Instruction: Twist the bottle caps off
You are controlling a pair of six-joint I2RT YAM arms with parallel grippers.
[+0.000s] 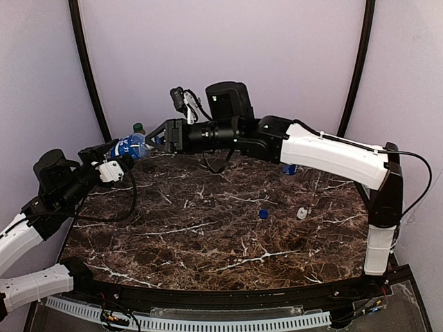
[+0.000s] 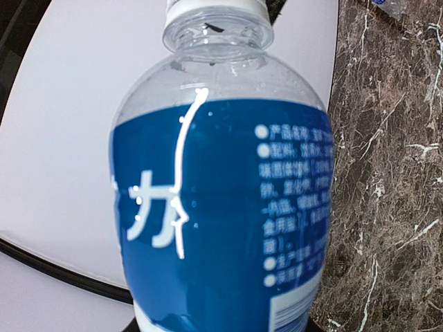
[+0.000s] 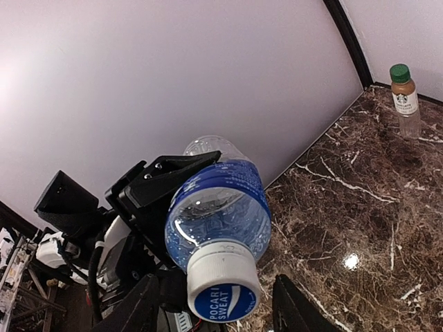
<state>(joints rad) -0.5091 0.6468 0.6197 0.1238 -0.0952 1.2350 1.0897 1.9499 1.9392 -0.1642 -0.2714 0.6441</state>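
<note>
Your right pincer (image 1: 154,138) stands partly open at the mouth of the blue-labelled bottle (image 1: 131,145). In its own wrist view the two dark fingers (image 3: 294,315) sit one on each side of the white cap (image 3: 223,287). A sliver of marble shows between the cap and the finger on the right of that view, so you are straddling the cap, not pinching it. On the other side you cannot tell whether finger and cap touch. The cap is on the bottle, its printed blue top facing that camera.

Your left pincer (image 1: 119,156) holds this bottle by the body, black jaws clamped across the label. The bottle is off the marble table (image 1: 208,235), tilted above the far-left corner with its neck pointing at your right pincer. From the left wrist you see the blue label with white lettering filling the view and the cap at the top edge.

The brownish bottle (image 3: 403,93), green-capped, stands upright at the back edge of the table, close to the wall (image 1: 228,48). A second blue-labelled bottle (image 1: 289,169) shows partly behind your right forearm (image 1: 332,155), near the back of the table. Two loose caps lie on the marble right of centre, near each other but not touching: a blue cap (image 1: 264,214) and a loose white cap (image 1: 302,213).
</note>
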